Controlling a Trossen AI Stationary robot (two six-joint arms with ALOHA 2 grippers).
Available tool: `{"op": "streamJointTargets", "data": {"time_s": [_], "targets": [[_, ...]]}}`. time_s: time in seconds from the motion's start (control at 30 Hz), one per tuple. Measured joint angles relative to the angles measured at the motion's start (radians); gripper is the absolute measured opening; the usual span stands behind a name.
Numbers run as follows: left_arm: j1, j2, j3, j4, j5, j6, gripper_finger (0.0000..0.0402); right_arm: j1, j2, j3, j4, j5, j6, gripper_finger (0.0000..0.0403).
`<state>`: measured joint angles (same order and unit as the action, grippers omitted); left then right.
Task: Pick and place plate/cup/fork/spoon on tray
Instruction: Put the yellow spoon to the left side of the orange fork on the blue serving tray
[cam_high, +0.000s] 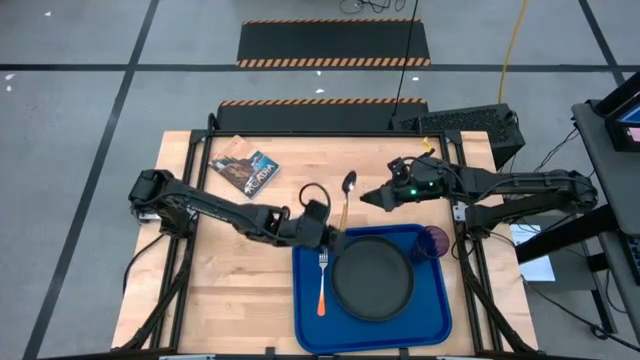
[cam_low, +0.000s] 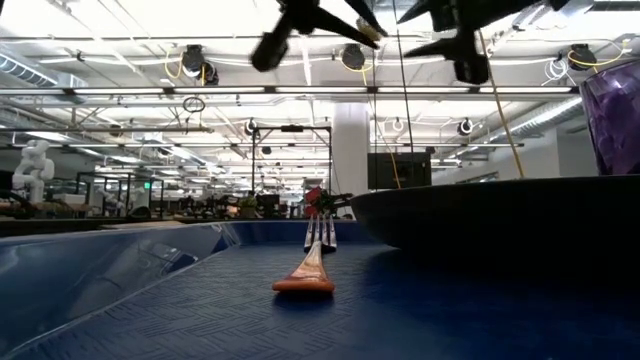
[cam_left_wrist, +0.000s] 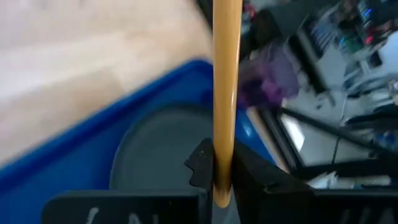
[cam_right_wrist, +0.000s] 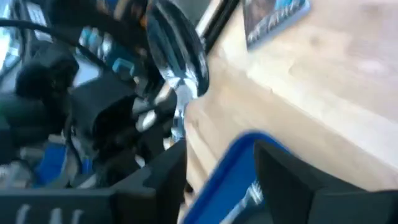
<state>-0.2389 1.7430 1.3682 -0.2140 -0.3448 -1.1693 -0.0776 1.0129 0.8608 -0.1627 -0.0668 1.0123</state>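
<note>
Spoon (cam_high: 346, 200) sits clamped in left gripper (cam_high: 335, 236) above tray (cam_high: 310, 300); right gripper (cam_high: 372, 198) apparently apart.

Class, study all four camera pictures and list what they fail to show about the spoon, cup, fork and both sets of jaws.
- Spoon: left wrist view shows only its handle; bowl cut off by the top edge.
- Cup: low view crops it at the right edge; its base hides behind the plate.
- Fork: tines too small in the low view.
- Right gripper: its opening is unclear from above.
- Left gripper: shut on the spoon.
</note>
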Motion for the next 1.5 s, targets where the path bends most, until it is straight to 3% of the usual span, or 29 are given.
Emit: {"op": "streamJointTargets", "data": {"time_s": [0.3,0.7,1.07,1.4,1.5], "targets": [[-0.18,-0.02,-0.05,-0.086,0.0,-0.238,0.0033,0.0,-0.118,-0.001,-0.221,-0.021,-0.111,0.0202],[-0.377,0.01,-0.328,0.217,-0.084,-0.73,0.0033,0.0,-0.208,0.0,-0.224,-0.015,-0.159,0.0202],[-0.387,0.158,-0.344,0.427,-0.071,-0.873,0.0033,0.0,-0.22,-0.001,-0.216,-0.015,-0.173,0.0202],[-0.408,0.197,-0.343,0.401,-0.048,-0.939,0.0033,0.001,-0.225,0.0,-0.221,-0.018,-0.188,0.0203],[-0.403,0.197,-0.343,0.398,-0.028,-0.939,0.0051,0.001,-0.225,-0.001,-0.218,-0.018,-0.188,0.0202]]}}
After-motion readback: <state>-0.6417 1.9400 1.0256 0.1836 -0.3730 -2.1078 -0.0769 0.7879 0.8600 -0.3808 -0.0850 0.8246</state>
